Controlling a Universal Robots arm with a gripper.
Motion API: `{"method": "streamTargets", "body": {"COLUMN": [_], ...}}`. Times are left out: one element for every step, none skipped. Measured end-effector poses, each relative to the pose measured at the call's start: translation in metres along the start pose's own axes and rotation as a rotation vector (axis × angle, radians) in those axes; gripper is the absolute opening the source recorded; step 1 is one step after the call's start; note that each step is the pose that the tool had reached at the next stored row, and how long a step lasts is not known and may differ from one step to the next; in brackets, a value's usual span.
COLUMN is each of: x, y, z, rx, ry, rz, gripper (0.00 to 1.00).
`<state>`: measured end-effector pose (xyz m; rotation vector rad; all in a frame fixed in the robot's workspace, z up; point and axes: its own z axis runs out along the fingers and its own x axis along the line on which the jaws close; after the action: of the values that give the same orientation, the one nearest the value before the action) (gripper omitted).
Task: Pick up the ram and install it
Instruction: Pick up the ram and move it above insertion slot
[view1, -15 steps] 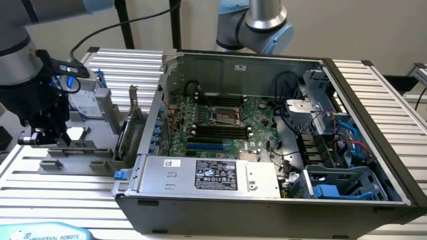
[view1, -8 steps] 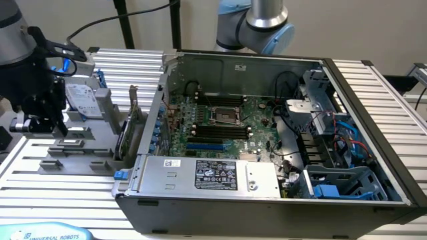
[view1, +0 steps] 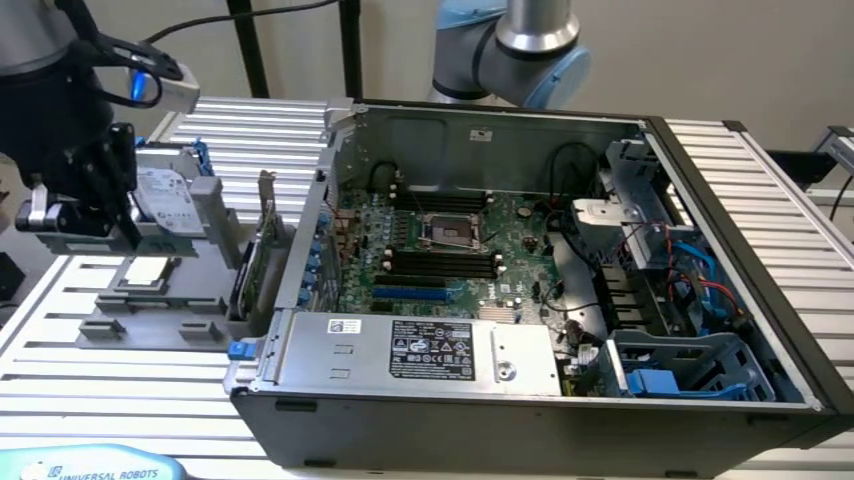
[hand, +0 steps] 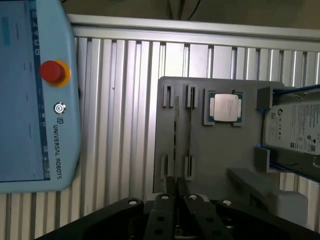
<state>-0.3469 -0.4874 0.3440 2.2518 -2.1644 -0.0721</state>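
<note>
The ram (hand: 176, 140) is a thin dark stick seen edge-on, running out from between my fingertips over the grey parts holder (hand: 215, 150). My gripper (hand: 176, 187) is shut on its middle. The stick sits slightly off the holder's slot brackets, so it looks lifted out. A second thin stick (hand: 190, 130) still stands in the neighbouring slot. In the exterior view my gripper (view1: 87, 225) hangs over the holder (view1: 147, 300) at the exterior view's left, well apart from the open computer case (view1: 534, 400). The motherboard's black memory slots (view1: 434, 262) lie above and below the processor socket (view1: 451, 230).
A square silver processor chip (hand: 225, 107) and a hard drive (hand: 295, 130) sit in the holder. A green expansion card (view1: 267, 235) stands between the holder and the case wall. A teach pendant (hand: 30, 95) lies on the slatted table (hand: 125, 100). Cables and drive cages crowd the case's right side.
</note>
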Motion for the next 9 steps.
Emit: {"method": "streamTargets", "body": {"x": [0.000,0.000,0.000,0.000,0.000,0.000,0.000,0.001,0.001], "y": [-0.0034,-0.0070,-0.0108,-0.0149,-0.0192,-0.0235,-0.0279,-0.0324,-0.0368], "z": [-0.0048,-0.0094,-0.0141,-0.0187,-0.0231,-0.0275,-0.0320,-0.0365,-0.0407], "rx": [0.0001,0.0001,0.0000,0.0001,0.0002,0.0001,0.0000,0.0001,0.0000], "ry": [-0.0001,-0.0001,0.0000,0.0000,-0.0002,0.0000,0.0000,-0.0001,0.0000], "rz": [0.000,0.000,0.000,0.000,0.000,0.000,0.000,0.000,0.000], "gripper": [0.13,0.13,0.13,0.13,0.13,0.13,0.13,0.13,0.13]}}
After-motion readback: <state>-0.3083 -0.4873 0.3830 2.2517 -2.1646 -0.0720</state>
